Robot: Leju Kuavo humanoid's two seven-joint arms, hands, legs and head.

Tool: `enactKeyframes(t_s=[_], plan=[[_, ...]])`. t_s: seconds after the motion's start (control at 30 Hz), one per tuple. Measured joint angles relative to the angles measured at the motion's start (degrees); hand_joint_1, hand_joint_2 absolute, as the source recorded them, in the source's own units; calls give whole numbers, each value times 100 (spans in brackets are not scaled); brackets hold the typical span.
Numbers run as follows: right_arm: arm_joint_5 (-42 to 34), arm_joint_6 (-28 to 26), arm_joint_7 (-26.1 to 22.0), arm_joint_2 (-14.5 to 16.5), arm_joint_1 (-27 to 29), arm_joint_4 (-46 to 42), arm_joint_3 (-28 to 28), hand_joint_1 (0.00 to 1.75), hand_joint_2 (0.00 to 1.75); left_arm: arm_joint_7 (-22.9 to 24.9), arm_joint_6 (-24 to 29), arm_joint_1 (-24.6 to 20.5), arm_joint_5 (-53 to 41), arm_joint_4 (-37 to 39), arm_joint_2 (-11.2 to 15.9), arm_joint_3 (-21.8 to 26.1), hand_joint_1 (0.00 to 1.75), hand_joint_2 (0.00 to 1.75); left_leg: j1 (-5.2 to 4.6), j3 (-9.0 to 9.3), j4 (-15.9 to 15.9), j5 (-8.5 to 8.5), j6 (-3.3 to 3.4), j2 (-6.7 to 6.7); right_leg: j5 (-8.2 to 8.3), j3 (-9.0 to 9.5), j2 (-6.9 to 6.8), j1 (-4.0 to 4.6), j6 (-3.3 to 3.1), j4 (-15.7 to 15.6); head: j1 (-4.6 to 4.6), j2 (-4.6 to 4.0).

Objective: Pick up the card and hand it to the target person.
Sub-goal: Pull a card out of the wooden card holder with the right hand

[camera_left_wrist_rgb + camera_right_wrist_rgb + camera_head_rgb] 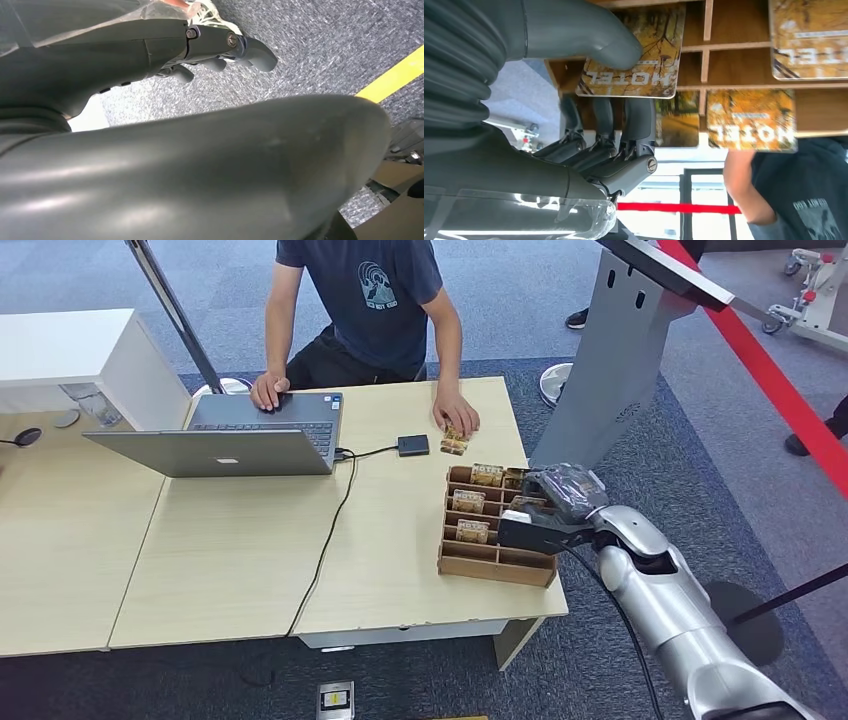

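Glossy rectangular card (639, 60), wooden slotted rack (495, 562)

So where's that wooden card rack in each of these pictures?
Head view: the wooden card rack stands at the table's right end, by the right hand.
Left wrist view: not in it.
Right wrist view: its slats cross the picture beyond the fingers.
Shared landmark: the person's dark shirt, also in the right wrist view.

Card (636, 65): orange-yellow autumn-tree print w/ white "HOTEL" lettering, standing in a slot at the right end of the wooden rack (495, 562) on the surface. Pinched betw. thumb on its face & fingers behind by right robot hand (599, 100). Similar cards in neighbouring slots.
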Motion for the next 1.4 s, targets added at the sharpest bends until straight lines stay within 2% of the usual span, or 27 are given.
enactKeyframes(t_s=[0.3, 0.43, 0.77, 1.07, 1.2, 1.4], plan=[[-45, -7, -37, -30, -32, -92, -109, 158, 175, -5, 47, -1, 52, 0, 2, -8, 0, 0, 0, 1, 0, 1, 0, 0, 1, 1, 0, 0, 0, 1, -1, 0], [-50, -7, -58, -31, -43, -90, -120, 160, 175, -88, 50, -2, 60, 0, 2, -9, 0, 175, 0, 1, 0, 1, -1, 0, 1, 0, 0, 0, 0, 1, -1, 0], [-136, 11, -123, -26, -44, -84, -160, 162, 175, -132, -55, -4, 43, 0, 2, -25, 0, 175, 0, 0, 0, 1, -1, 0, 1, 1, 0, 0, 0, 1, 0, 0], [-658, 273, -251, -14, -121, -235, -171, 162, 175, -143, -54, -3, 110, 0, 2, -27, 0, 175, 0, 0, 0, 3, -1, 1, 2, 0, 0, 0, 0, 3, 0, 0], [-931, 460, -216, -15, -393, -602, -173, 162, 175, -159, -26, -13, 120, 0, 2, -27, 0, 175, -1, 0, 1, 6, -2, 1, 5, -1, 0, -1, 1, 4, -1, 0], [-1129, 470, -199, -19, -1104, -1141, -172, 162, 175, -242, 3, -11, 108, 0, 0, -34, 0, 175, -1, 0, 1, 13, -4, 3, 9, -1, 0, -1, 0, 4, -1, 0]])
